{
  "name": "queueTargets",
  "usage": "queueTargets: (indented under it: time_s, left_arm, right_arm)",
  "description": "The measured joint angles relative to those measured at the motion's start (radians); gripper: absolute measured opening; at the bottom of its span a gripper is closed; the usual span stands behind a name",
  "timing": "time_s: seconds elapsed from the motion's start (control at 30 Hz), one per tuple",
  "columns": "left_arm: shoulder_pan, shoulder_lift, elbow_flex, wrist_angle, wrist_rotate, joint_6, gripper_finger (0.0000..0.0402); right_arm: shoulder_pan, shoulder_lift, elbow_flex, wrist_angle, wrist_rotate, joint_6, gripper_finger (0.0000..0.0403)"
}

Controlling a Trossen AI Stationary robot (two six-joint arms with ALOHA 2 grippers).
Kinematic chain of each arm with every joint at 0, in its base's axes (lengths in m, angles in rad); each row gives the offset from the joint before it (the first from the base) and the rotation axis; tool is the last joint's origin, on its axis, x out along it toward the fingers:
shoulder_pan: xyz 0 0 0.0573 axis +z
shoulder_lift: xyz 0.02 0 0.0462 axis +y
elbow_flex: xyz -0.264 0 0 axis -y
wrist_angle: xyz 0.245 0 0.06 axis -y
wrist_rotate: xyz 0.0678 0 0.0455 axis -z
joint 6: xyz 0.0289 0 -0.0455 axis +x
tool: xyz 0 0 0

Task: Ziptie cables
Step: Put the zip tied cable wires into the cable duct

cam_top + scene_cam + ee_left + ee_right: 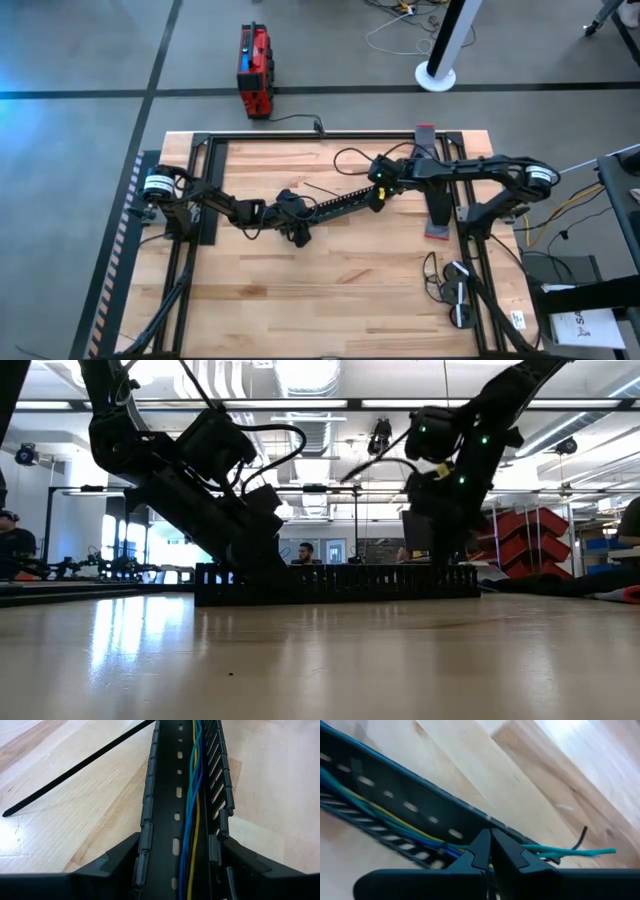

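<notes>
There is no writing I can make out anywhere; a white label (518, 319) sits near the table's right front corner, but its print is too small to read. The cables (191, 805), green, blue and yellow, lie lengthwise inside a long black slotted channel (340, 205) that rests on the table (330, 290). The channel runs on a slant across the middle of the table, from the left gripper (293, 222) up to the right gripper (380, 190). The cables follow that same long axis, and at the right gripper's end a teal cable tip (580, 852) pokes out past the channel. The left gripper straddles its end of the channel, its fingers (112, 862) spread wide on either side of the walls. The right gripper (487, 851) has its fingertips pressed together at the channel's edge, right where the cables pass, though I cannot tell whether any cable is pinched between them. A long black zip tie (75, 768) lies flat on the wood beside the channel, apart from it. The table is pale butcher-block wood in a black frame. On the grey floor beyond it stands a red box (254, 70), and in the low view the room behind is bright, with ceiling lights and people seated in the distance.
</notes>
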Motion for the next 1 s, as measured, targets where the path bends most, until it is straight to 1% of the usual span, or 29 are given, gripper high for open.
queueTargets:
  time_s: [0.17,0.3,0.47,0.8,1.0]
  left_arm:
    - [0.0,0.0,0.0,0.0,0.0,0.0,0.0209]
    - [0.0,0.0,0.0,0.0,0.0,0.0,0.0209]
    - [0.0,0.0,-0.002,0.0,0.0,0.0,0.0209]
    - [0.0,0.0,-0.002,0.0,0.0,0.0,0.0209]
    - [0.0,0.0,-0.002,0.001,0.0,0.003,0.0209]
  right_arm:
    - [-0.01,0.019,-0.008,-0.036,0.025,0.007,0.0]
    - [-0.011,0.019,-0.028,-0.035,0.084,0.016,0.0]
    - [-0.014,0.019,-0.046,-0.032,0.128,0.026,0.0]
    - [-0.018,0.017,-0.092,0.03,0.139,0.028,0.0]
    - [-0.018,0.001,-0.101,0.02,0.13,0.022,0.0]
